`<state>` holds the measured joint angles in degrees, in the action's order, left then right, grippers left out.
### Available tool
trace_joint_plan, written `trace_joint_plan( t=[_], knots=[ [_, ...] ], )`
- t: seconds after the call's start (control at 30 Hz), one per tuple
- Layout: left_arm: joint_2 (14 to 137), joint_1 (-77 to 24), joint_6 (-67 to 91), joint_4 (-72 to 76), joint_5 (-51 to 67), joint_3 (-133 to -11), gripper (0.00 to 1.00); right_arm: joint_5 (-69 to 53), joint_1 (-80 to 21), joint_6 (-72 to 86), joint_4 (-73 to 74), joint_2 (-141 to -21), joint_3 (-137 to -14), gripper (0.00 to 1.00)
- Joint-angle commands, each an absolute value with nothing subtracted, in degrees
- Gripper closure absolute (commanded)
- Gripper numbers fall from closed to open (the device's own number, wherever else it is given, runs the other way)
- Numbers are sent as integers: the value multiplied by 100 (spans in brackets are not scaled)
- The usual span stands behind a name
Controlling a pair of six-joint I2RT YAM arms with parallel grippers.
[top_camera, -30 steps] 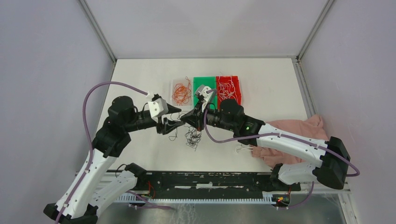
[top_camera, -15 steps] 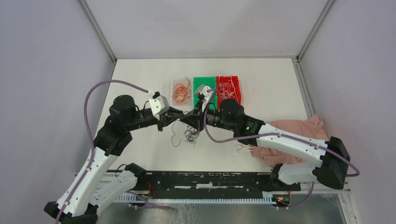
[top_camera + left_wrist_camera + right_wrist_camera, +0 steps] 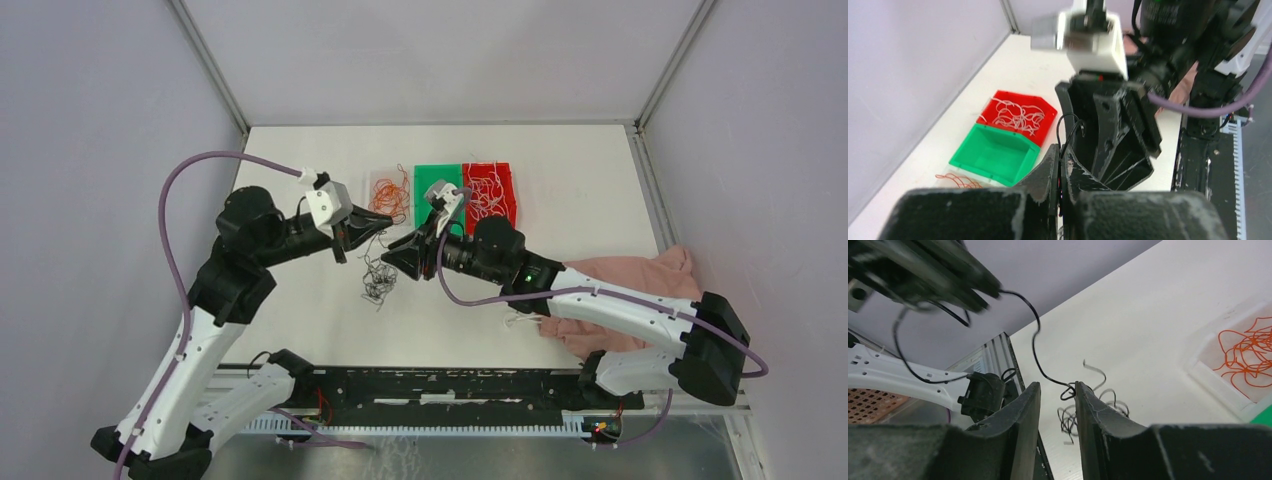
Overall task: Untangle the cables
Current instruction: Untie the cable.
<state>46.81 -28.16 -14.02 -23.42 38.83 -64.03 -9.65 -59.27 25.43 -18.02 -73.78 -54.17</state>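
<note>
Black wire is pinched in the left gripper, its fingers pressed together — the strand arcs across to the right gripper, whose fingers stand parted beside its loop. The other black cables hang bunched in the air just below both grippers, nearer the left.

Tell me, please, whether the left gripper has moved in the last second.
Yes: the left gripper moved mainly upward, away from the tabletop.
</note>
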Motion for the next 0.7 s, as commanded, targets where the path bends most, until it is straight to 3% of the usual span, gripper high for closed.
trace_joint_plan(
  t=[0.0,0.23,0.53,0.67],
  knots=[
    [4801,-2834,-681,-1833,4048,-7017,97,-888,-5929,2939,-2610,-7438,-5442,62],
    [4915,-2832,-164,-1756,4204,-7263,97,-750,-5940,2975,-2922,-7594,-5503,52],
    [4950,-2831,3,-1844,4396,-7501,97,196,-5936,2194,-2624,-7093,-5146,51],
    [5060,-2835,105,-1817,4487,-7741,97,408,-5933,1996,-2603,-6978,-4956,55]
  ],
)
